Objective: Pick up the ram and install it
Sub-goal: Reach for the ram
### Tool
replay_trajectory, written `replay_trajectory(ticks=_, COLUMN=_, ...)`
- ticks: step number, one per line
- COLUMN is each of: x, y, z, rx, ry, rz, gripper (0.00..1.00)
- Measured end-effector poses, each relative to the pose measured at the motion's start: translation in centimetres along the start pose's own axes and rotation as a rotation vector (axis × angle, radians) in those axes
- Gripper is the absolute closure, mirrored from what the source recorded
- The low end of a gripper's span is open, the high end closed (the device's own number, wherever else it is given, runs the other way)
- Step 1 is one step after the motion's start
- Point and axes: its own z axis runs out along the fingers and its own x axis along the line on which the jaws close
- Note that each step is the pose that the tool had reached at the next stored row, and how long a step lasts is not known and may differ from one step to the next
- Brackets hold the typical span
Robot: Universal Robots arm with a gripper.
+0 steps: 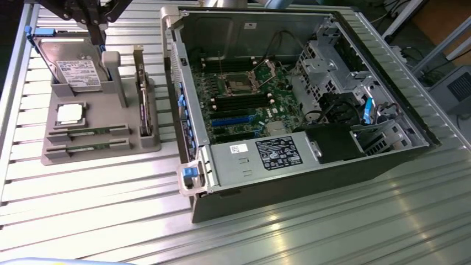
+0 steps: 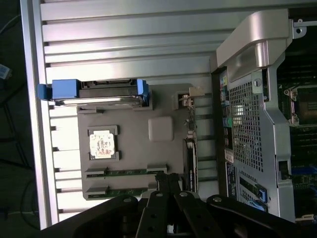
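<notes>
Table (image 1: 88,210): ribbed metal slats, bare in the foreground.

Computer case (image 1: 243,187): lies on its side on the exterior view's right, side panel off. A blue latch (image 1: 189,173) sits at the near corner, and a labelled power supply (image 1: 278,153) is along the near wall. The green motherboard (image 1: 250,105) is beyond that.

Grey holder tray (image 1: 52,157) (image 2: 161,130): on the exterior view's left, just beside the case.

Front ram stick (image 1: 87,147) (image 2: 124,191): stands on its long edge in the slot at the tray's near edge.

Second ram stick (image 1: 87,132) (image 2: 124,172): stands on its long edge in the next slot back, parallel to the first. I see both sticks seated in the tray, neither lifted.

Processor chip (image 1: 70,113) (image 2: 103,144): square and silver, in its recess behind the ram slots.

Thin board (image 1: 143,105) (image 2: 190,163): stands on edge along the tray's case side.

Hard drive (image 1: 74,66) (image 2: 99,96): upright at the far end of the tray, in a blue carrier.

Gripper (image 1: 98,43) (image 2: 167,179): hangs over the far part of the tray, in front of the hard drive in the exterior view. Fingers pressed together with nothing between them. In the wrist view the tips line up with the ram slots' ends toward the thin board. From the exterior view I put it clear of both sticks.
</notes>
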Motion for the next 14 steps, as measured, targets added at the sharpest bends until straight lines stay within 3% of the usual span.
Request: replay_trajectory(ticks=14, x=-0.07, y=-0.89, z=0.03, rx=0.0092, ry=-0.0007, rz=0.0, gripper=0.9)
